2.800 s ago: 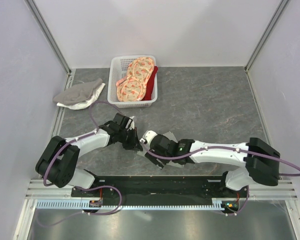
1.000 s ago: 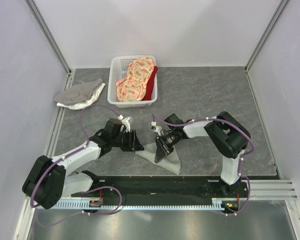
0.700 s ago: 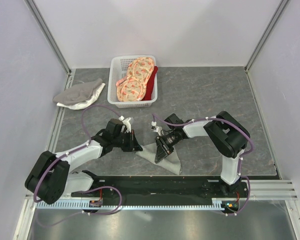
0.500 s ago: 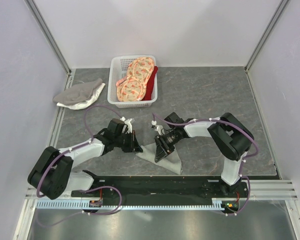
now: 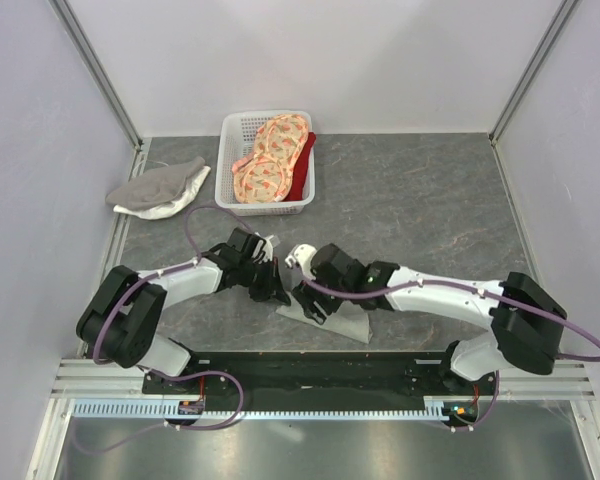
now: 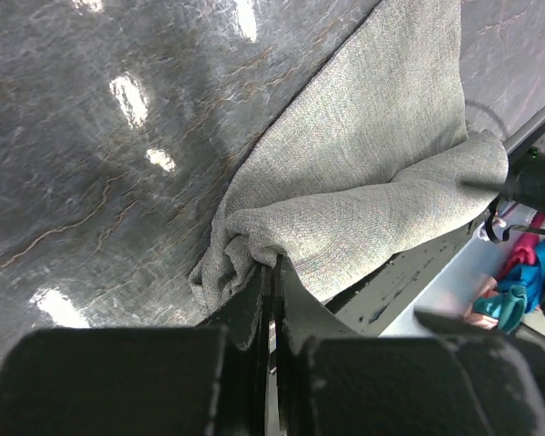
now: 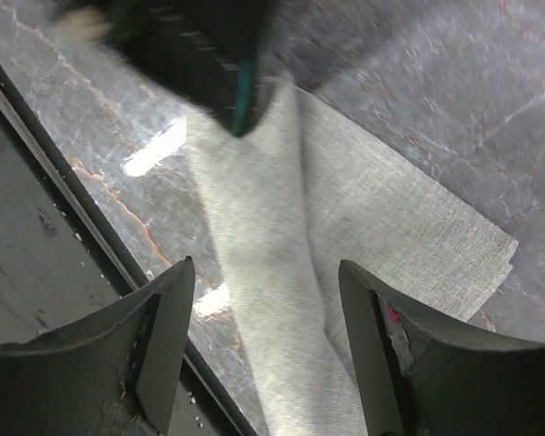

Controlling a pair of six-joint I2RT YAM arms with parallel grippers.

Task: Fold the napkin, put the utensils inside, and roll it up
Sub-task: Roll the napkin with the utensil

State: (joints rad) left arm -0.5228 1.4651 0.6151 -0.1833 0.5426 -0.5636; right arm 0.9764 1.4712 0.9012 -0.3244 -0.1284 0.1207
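The left end effector (image 6: 271, 272) clenches a bunched corner of the napkin (image 6: 363, 163) at the front of the counter (image 5: 430, 200); the right end effector (image 7: 265, 272) hangs released over it. Folding seems in hand: next, let go of that corner close to where it is.

The napkin (image 6: 363, 173) is thin woven cloth, matt, with a fine weave showing. The table (image 6: 91, 163) looks like dark veined stone, smooth and glossy, with bright glints. The left gripper (image 6: 271, 268) is black plastic with a grainy matt skin. The right gripper (image 7: 265, 282) is dark, smoother and faintly shiny. The basket (image 5: 230, 170) is white slotted plastic holding soft printed cloths (image 5: 270, 160).
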